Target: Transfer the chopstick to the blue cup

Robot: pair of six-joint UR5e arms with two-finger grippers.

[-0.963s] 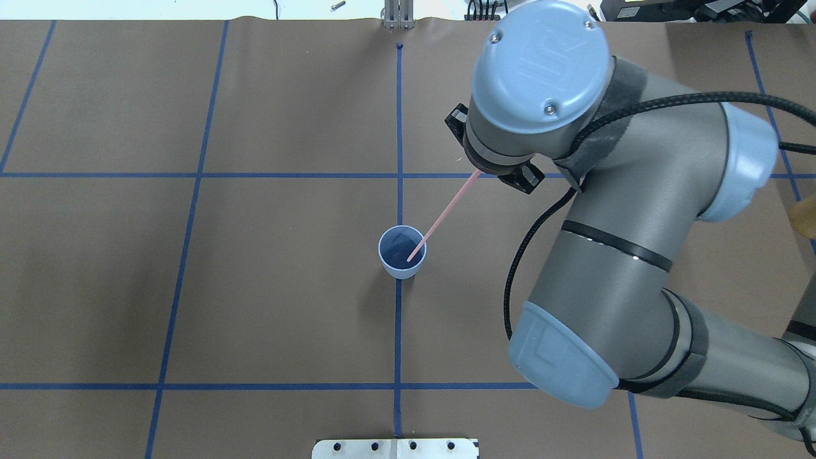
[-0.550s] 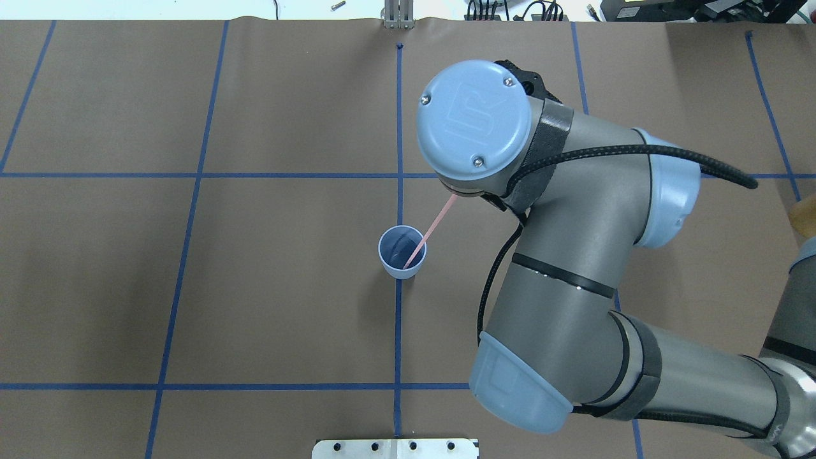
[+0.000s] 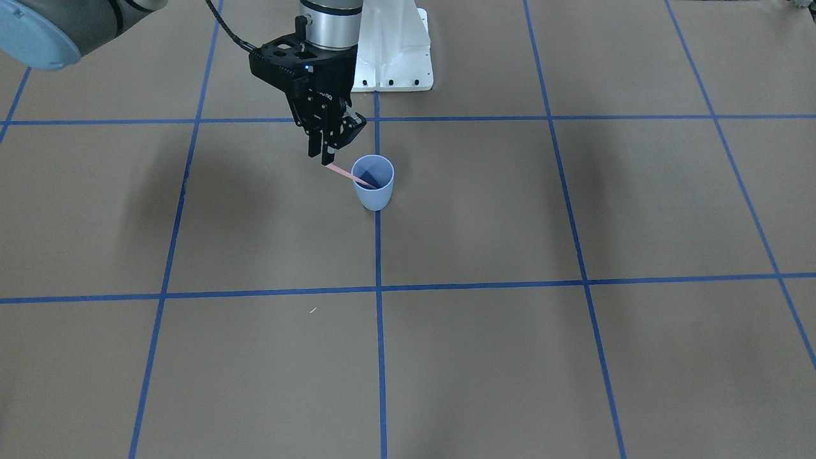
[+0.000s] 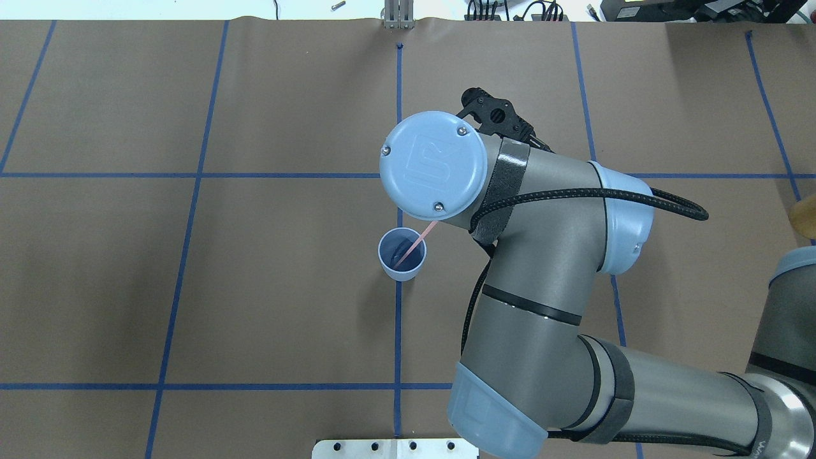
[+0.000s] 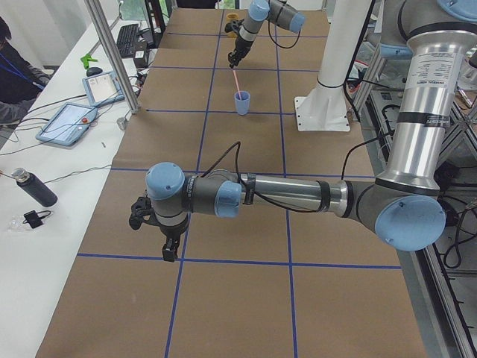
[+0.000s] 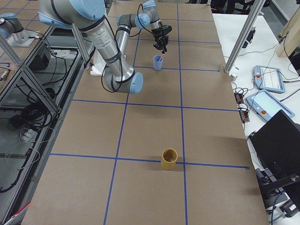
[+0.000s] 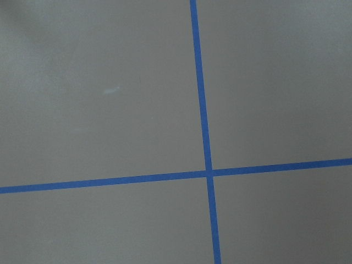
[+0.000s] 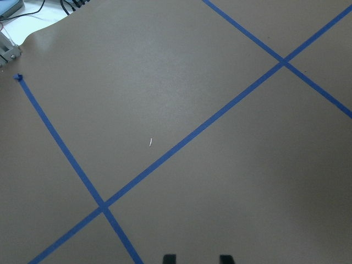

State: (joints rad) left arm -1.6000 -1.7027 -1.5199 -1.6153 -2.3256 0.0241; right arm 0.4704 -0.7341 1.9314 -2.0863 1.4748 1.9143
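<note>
Right, the right end effector (image 3: pixel 326 159) hangs just beside the blue cup (image 3: pixel 375 197), on the robot's right of it, fingers pointing down and pinched narrow on the top end of the chopstick (image 3: pixel 348 174). And the pale pink stick slants down from those fingertips, crosses the rim, and its lower end sits inside the cup against the dark blue interior. The cup itself stands upright on the brown counter (image 3: pixel 542 217), planted on a blue tape line (image 3: pixel 378 255) near the middle. From overhead, the arm's round wrist cap (image 4: pixel 433 166) covers the fingers completely; only a short length of chopstick (image 4: pixel 415 244) pokes out from under it, angling into the blue cup (image 4: pixel 400 275). Over at the other end, the left end effector (image 5: pixel 171 254) hovers high over the counter, well apart from the cup, and whether it is wide or closed I cannot tell. Its wrist camera shows only brown surface and a tape crossing. Meanwhile, a mustard-yellow cup (image 6: pixel 169 159) stands upright on a tape line, well apart from the action.
</note>
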